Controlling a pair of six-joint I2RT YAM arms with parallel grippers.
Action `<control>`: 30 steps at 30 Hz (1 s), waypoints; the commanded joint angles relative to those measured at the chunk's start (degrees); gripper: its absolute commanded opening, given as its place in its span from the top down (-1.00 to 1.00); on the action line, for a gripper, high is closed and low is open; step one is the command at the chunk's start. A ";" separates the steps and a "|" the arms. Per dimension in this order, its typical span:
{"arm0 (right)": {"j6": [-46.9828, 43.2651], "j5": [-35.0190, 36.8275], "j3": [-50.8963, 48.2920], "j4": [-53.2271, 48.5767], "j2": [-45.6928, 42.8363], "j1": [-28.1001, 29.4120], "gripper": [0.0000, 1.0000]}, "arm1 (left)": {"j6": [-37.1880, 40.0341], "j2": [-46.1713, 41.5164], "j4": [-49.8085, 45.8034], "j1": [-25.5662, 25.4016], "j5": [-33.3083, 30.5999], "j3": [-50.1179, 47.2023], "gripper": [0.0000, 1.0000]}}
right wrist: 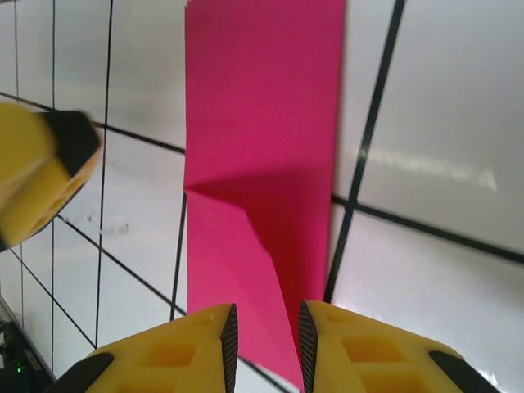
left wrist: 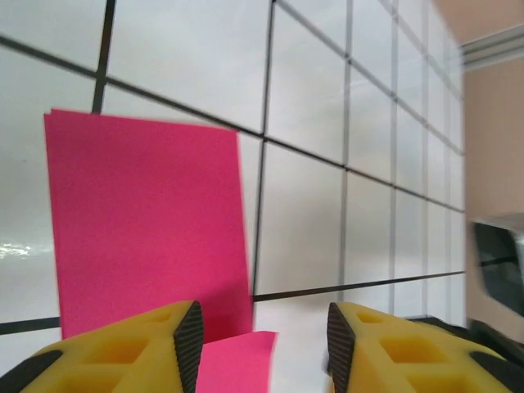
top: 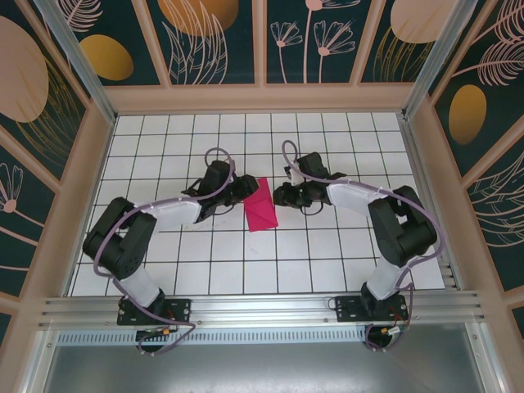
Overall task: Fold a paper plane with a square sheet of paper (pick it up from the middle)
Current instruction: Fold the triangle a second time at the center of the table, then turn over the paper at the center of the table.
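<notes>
Where the left arm reaches in over the white gridded counter point(top: 327, 254), we find the left gripper point(top: 244, 190) held low, just beside the left edge of the sheet of paper point(top: 262, 205). In the left wrist view, its yellow fingers point(left wrist: 190, 336) stand well spread. One loose corner of the magenta-pink sheet lies in the gap, close to the left pad, and nothing is clamped.

The sheet lies flat on the counter between the two grippers, set at a slight angle to the grid lines. It is folded into a narrow strip, and a diagonal crease forms a slanted flap at the end nearer the right gripper.

The right gripper point(top: 282, 195) sits just beside the right edge of the sheet. In the right wrist view, its fingers point(right wrist: 225, 336) are parted by a narrow gap only. The slanted flap runs down into that gap, and the pads are not pressed together on it. We cannot tell whether either pad touches the paper.
</notes>
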 commanded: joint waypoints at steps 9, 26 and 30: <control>-3.74 -6.77 6.83 0.64 9.53 -0.97 0.43 | -6.98 -1.07 8.90 0.24 4.85 -8.21 0.04; -2.80 -9.95 5.20 3.79 11.21 -3.80 0.97 | -9.32 1.61 12.81 0.04 8.16 -9.93 0.05; -2.59 -10.01 5.02 3.94 11.17 -3.90 0.97 | -8.52 2.31 13.18 -0.29 9.27 -9.52 0.04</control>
